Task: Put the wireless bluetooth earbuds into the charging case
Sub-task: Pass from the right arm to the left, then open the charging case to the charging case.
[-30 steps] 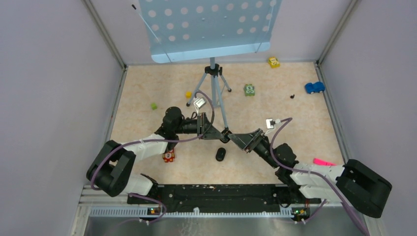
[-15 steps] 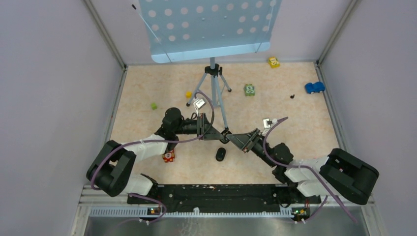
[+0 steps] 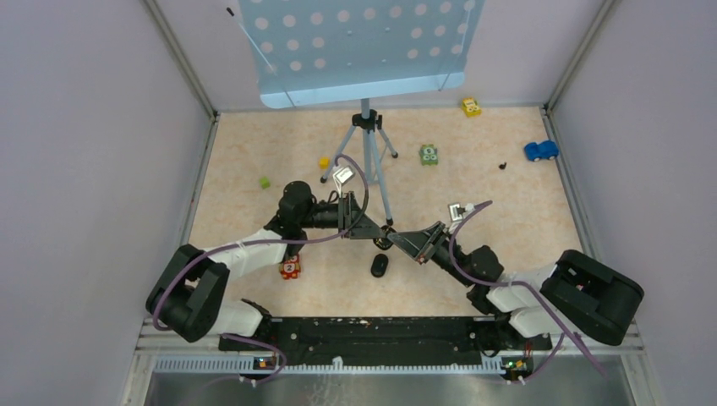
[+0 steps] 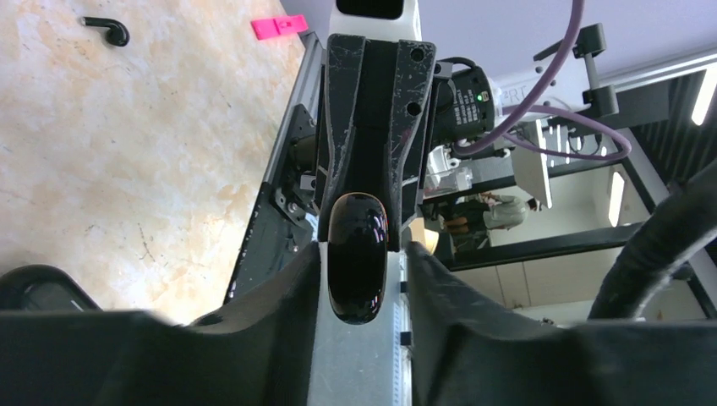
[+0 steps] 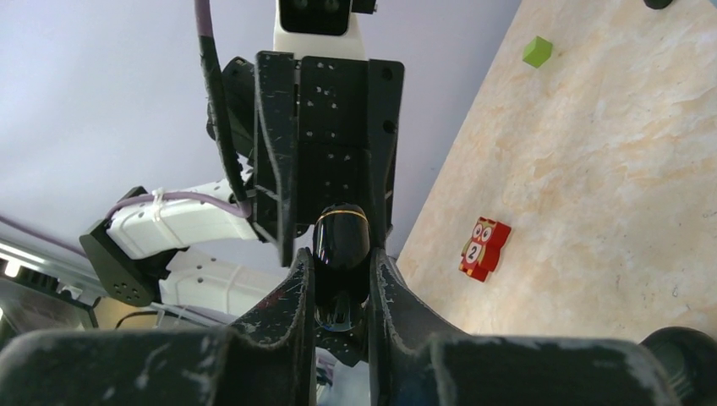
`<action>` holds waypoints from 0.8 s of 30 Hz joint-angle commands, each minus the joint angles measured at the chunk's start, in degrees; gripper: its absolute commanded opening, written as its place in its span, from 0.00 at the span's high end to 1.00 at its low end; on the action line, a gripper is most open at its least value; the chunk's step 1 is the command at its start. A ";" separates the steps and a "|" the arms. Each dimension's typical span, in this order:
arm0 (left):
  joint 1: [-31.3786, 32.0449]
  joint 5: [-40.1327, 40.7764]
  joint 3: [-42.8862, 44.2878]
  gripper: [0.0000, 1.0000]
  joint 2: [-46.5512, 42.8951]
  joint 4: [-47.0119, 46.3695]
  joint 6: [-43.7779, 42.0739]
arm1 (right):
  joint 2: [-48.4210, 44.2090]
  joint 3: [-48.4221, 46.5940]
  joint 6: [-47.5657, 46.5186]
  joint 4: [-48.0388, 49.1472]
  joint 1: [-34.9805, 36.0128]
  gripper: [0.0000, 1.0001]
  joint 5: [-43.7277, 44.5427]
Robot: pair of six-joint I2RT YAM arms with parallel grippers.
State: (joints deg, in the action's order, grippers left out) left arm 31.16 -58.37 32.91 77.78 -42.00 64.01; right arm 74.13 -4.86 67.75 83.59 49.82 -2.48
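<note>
A glossy black oval thing with a thin gold ring, seemingly the charging case point(image 5: 341, 245), hangs above the table between both grippers; it also shows in the left wrist view point(image 4: 358, 262). My right gripper point(image 5: 341, 258) is shut on it, at mid-table in the top view point(image 3: 399, 239). My left gripper point(image 4: 363, 251) faces it, jaws open around the case's other end, with a gap on one side point(image 3: 380, 234). One tiny black earbud point(image 3: 502, 166) lies far right, also in the left wrist view point(image 4: 108, 30). No second earbud shows. Another black oval point(image 3: 380, 265) lies on the table just below the grippers.
A tripod point(image 3: 369, 148) with a blue perforated panel stands behind the grippers, one foot right beside them. A red owl block point(image 3: 290, 269), green cube point(image 3: 265, 182), yellow cube point(image 3: 324, 162), green block point(image 3: 429, 155), yellow car point(image 3: 471, 106), blue car point(image 3: 541, 150) and pink piece point(image 3: 554, 277) lie around.
My right arm has swung left, its elbow now closer in, and its gripper has shifted slightly toward the left gripper. The left arm has barely moved.
</note>
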 commanded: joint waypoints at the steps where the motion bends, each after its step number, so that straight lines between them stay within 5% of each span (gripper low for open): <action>1: -0.13 -1.20 0.29 0.61 0.99 -8.73 3.55 | -1.29 -0.02 -0.47 4.56 -0.33 1.00 -2.49; 7: -0.08 -0.51 0.08 0.99 1.96 -10.94 5.98 | -0.11 0.47 -0.57 6.70 -0.41 1.00 -3.42; 13: -0.09 -1.61 1.00 1.00 0.87 -12.18 7.61 | 3.33 2.48 0.72 14.65 -2.60 1.00 -7.58; 18: -0.06 -3.83 1.13 1.00 1.70 -20.15 13.58 | 5.83 -1.18 0.71 15.07 -3.97 1.00 -18.46; 24: -0.73 -4.28 0.26 1.00 3.27 -30.13 21.08 | 6.61 -1.46 0.70 15.08 -4.71 1.00 -19.23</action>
State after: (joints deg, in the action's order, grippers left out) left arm 29.91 -62.96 32.12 81.19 -55.46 77.12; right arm 78.70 -6.44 70.61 89.56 45.04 -15.07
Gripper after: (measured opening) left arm 0.181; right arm 0.177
